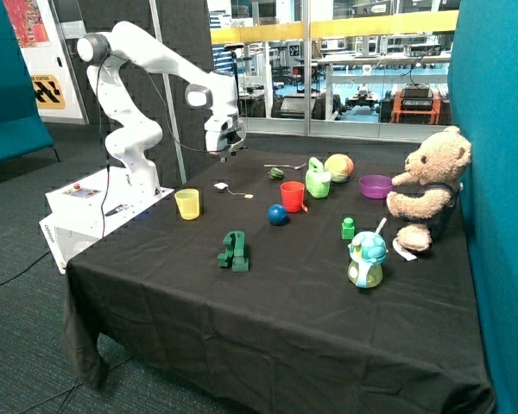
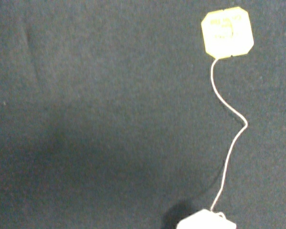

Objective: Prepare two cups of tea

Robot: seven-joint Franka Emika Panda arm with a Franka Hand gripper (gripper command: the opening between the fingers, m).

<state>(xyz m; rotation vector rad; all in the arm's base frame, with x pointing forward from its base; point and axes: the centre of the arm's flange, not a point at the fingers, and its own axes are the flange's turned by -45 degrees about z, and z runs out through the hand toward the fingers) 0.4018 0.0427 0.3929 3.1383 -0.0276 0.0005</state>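
While hovering over the far part of the table, well above the black cloth, points the gripper straight down, touching nothing. Fingers spread well apart; holds nothing that shows. Directly below, flat on the cloth: one tea bag, white and small, with a thin string running off to an orange-yellow tag at about four o'clock from the bag in the outside view. Seen from the wrist: same bag cut off at the picture's edge, string curling away in a loose wave, tag lying flat with faint printing, too blurred to read. Not in either cup. At about eight o'clock from the bag, near but apart, stands the yellow cup, upright, inside not visible. At about three o'clock from the tag, near but apart, stands the red cup, also upright, contents hidden. Just beside the red cup at seven o'clock, a blue ball; at one o'clock, a light-green watering can. At three o'clock from the can, a purple bowl, and near that a teddy bear sitting against the teal wall. Toward the near edge, at six o'clock from the bag and well apart, a dark green toy.
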